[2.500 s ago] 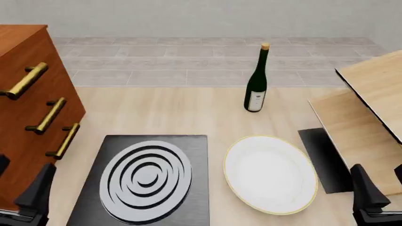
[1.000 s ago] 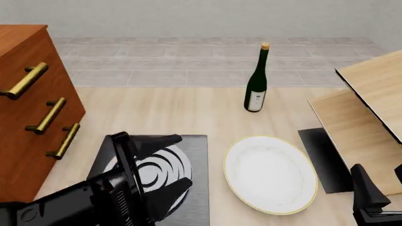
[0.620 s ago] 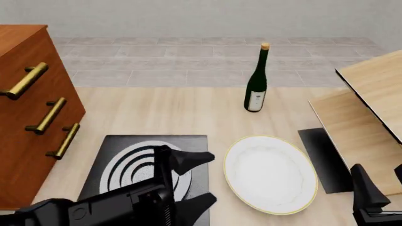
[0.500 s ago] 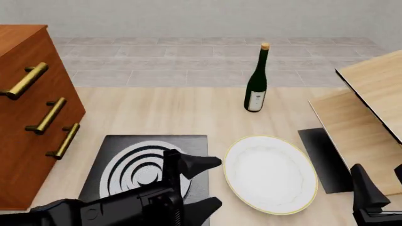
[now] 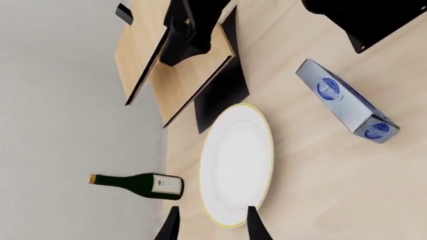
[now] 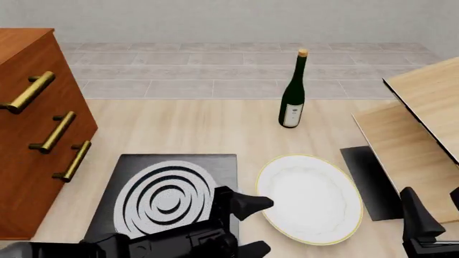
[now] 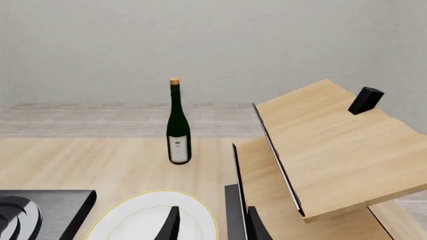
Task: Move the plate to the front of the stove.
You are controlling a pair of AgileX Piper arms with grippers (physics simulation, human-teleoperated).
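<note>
The plate [image 6: 310, 198], white with a thin gold rim, lies flat on the table just right of the stove [image 6: 169, 201], a black slab with a ringed silver burner. My left gripper [image 6: 257, 226] is open at the plate's near-left rim, one finger above the rim, not gripping anything. In the left wrist view the plate [image 5: 237, 165] fills the middle, with the left gripper [image 5: 212, 227] straddling its near edge. My right gripper [image 6: 434, 215] stands open at the table's right front corner, apart from the plate. The right wrist view shows the plate [image 7: 130, 220], a stove corner [image 7: 40, 210] and the open right gripper [image 7: 212, 227].
A dark green wine bottle [image 6: 293, 91] stands upright behind the plate. A plain black mat [image 6: 369, 180] lies right of the plate under a tilted wooden shelf unit [image 6: 416, 118]. A brown drawer cabinet [image 6: 36, 123] stands at the left. A blue box [image 5: 347, 101] lies near the front.
My left arm has swung in from the left and crossed the stove rightward, ending with its open fingers at the plate's near-left rim. The plate and the right arm have not moved.
</note>
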